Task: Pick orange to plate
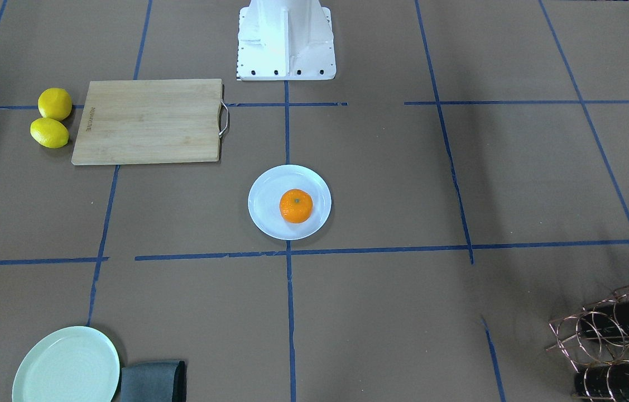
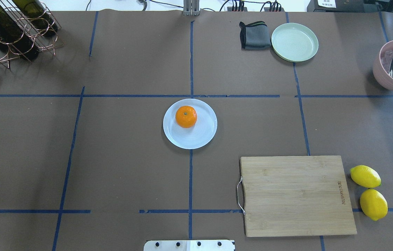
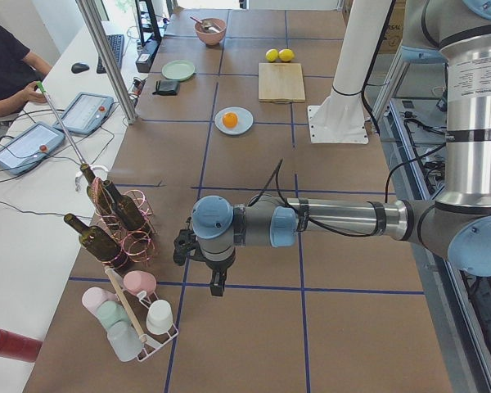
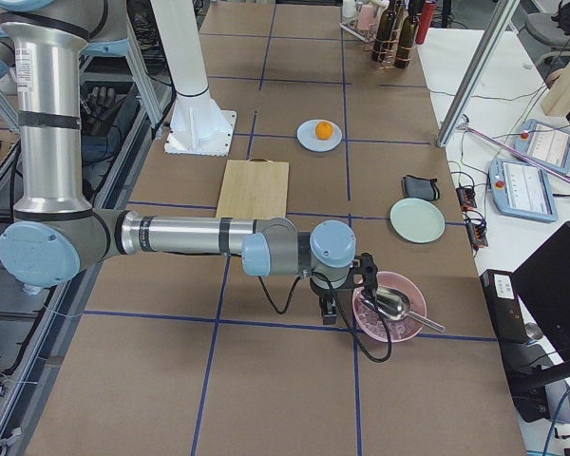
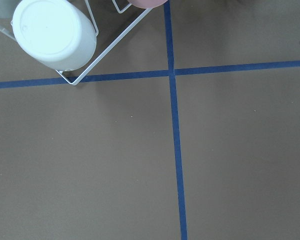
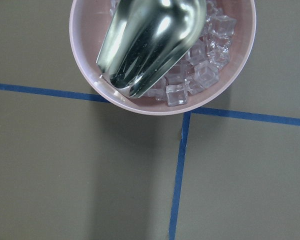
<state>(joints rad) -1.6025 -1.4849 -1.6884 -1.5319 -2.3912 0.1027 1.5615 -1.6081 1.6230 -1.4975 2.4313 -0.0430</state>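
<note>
The orange (image 1: 296, 205) lies on the pale bluish-white plate (image 1: 265, 212) near the table's centre; the overhead view shows this orange (image 2: 186, 116) near the middle of the plate (image 2: 198, 137). Both arms are away from it. My left gripper (image 3: 217, 284) shows only in the exterior left view, hanging over bare table beside a cup rack. Only the exterior right view has my right gripper (image 4: 328, 310), which is next to a pink bowl. I cannot tell whether either is open or shut. The wrist views show no fingers.
A wooden cutting board (image 2: 295, 195) lies with two lemons (image 2: 369, 191) beside it. A mint-green plate (image 2: 294, 42) and grey cloth (image 2: 254, 35) sit at the far side. A bottle rack (image 2: 11, 28), a pink ice bowl with scoop (image 6: 162, 50) and a cup rack (image 5: 52, 32) stand at the ends.
</note>
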